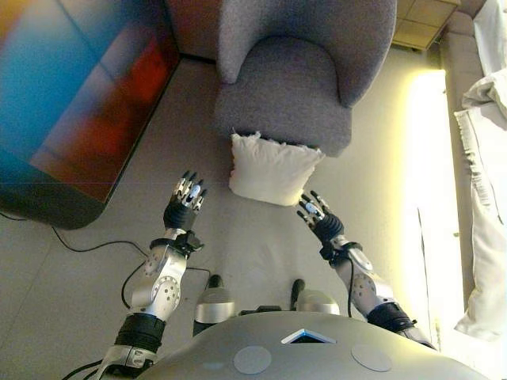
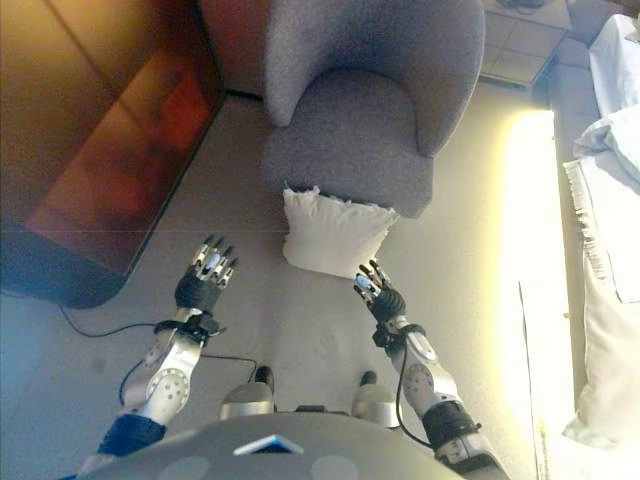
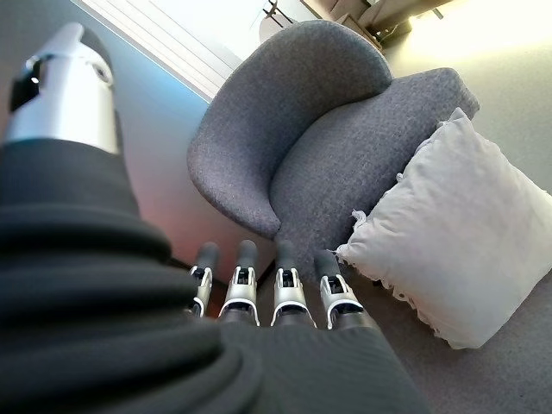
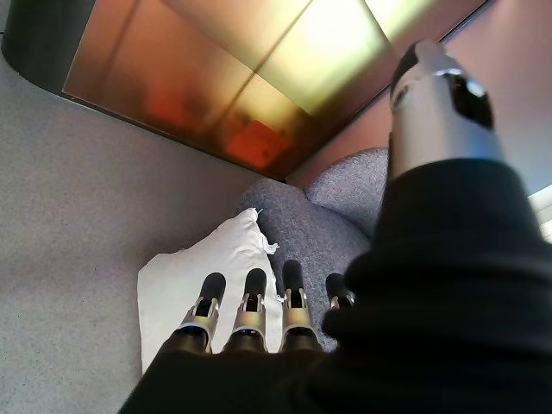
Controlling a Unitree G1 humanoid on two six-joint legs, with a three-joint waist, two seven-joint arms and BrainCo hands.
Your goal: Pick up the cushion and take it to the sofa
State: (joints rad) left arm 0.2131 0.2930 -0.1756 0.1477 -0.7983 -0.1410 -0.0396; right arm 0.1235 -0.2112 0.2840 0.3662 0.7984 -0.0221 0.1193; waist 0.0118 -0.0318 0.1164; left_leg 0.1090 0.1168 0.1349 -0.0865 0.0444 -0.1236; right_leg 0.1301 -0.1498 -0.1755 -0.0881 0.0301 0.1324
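The white cushion (image 1: 272, 169) leans against the grey armchair (image 1: 297, 71) on the floor. The left hand (image 1: 186, 198) and right hand (image 1: 315, 212) hover either side, fingers straight; the right seems just short of touching.

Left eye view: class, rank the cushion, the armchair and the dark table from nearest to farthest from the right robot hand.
1. Cushion: on the floor just ahead of the right robot hand.
2. Armchair: behind the cushion.
3. Dark table: far left.

— What's past your hand?
— My left hand (image 3: 259, 297), fingers straight, touches nothing. The white cushion (image 3: 457, 250) leans against the grey armchair (image 3: 302, 147), right of frame, on the floor (image 3: 509, 379).
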